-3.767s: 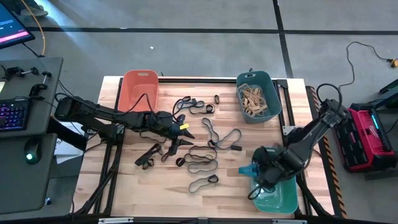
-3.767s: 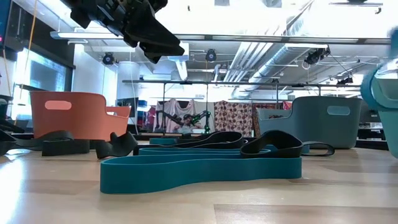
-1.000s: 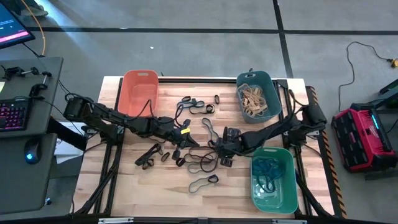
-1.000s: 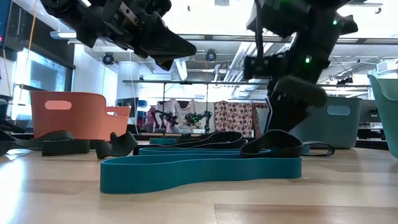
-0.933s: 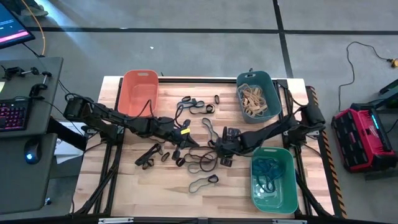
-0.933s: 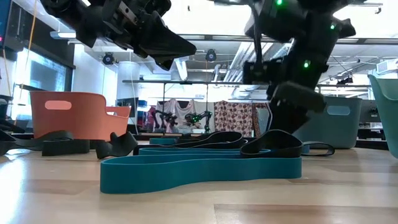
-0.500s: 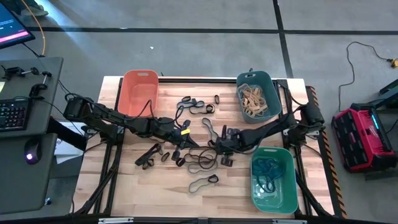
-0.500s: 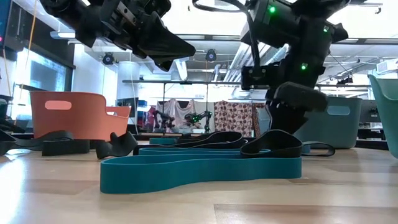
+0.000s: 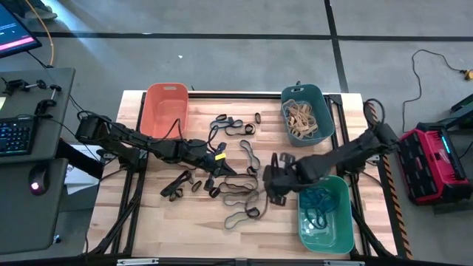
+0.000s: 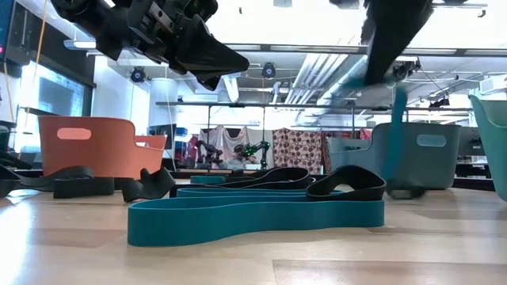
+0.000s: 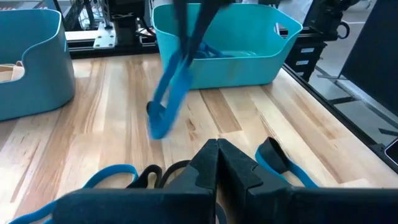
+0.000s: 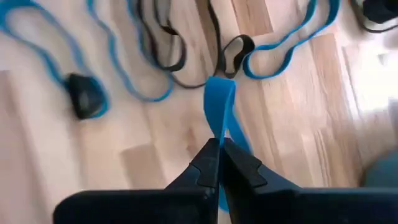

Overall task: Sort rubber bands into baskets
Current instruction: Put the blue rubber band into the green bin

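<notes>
Right of centre in the high view, the right gripper (image 9: 269, 182) is clamped on 1 blue band (image 12: 219, 106), beside the green basket (image 9: 341, 238). Left gripper (image 9: 219, 159), fingers together, hovers over the loose bands (image 9: 238, 196).

No readable text, labels, brand names or nos. in any view; the monitor off the tabletop's far-left corner shows only coloured bands, too small to read
</notes>
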### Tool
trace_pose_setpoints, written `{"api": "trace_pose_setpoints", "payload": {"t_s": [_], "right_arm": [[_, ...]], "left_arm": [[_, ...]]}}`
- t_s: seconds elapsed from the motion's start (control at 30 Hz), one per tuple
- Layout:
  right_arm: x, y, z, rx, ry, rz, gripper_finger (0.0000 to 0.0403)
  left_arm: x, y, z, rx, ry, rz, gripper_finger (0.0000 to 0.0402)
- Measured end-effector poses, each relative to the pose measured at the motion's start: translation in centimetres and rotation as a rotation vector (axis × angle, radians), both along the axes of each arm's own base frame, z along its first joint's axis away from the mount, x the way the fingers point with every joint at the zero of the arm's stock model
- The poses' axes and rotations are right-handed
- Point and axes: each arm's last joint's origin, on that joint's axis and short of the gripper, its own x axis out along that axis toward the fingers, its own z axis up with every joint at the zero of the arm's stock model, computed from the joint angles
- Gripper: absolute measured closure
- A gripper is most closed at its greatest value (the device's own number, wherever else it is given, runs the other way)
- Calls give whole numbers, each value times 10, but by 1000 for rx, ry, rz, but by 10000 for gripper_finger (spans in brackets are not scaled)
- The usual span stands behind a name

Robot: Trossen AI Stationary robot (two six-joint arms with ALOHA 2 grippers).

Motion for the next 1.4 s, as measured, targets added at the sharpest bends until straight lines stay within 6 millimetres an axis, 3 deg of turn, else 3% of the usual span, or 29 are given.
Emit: {"api": "trace_pose_setpoints", "payload": {"t_s": [0.27, 0.5, 0.67, 0.83, 1.13, 1.27, 1.4], "right_arm": [[-39, 50, 58, 49, 4, -105, 402], [-85, 81, 70, 67, 55, -296, 402], [-106, 96, 59, 71, 74, -378, 403], [-118, 106, 30, 94, 160, -441, 403], [-116, 124, -19, 298, 212, -395, 401], [-110, 123, -29, 342, 220, -409, 366], [-105, 118, -27, 332, 224, -418, 295]], "left_arm": [[0, 0, -1, 1, 12, 0, 401], [-1, 0, -3, 4, 28, -1, 401], [-1, 0, -3, 5, 30, -1, 401], [-1, 0, -3, 5, 34, -1, 401], [-2, 0, -5, 1, 55, 2, 401], [-2, 0, -6, 9, 68, -1, 401], [-8, -5, -8, 68, 120, -41, 401]]}}
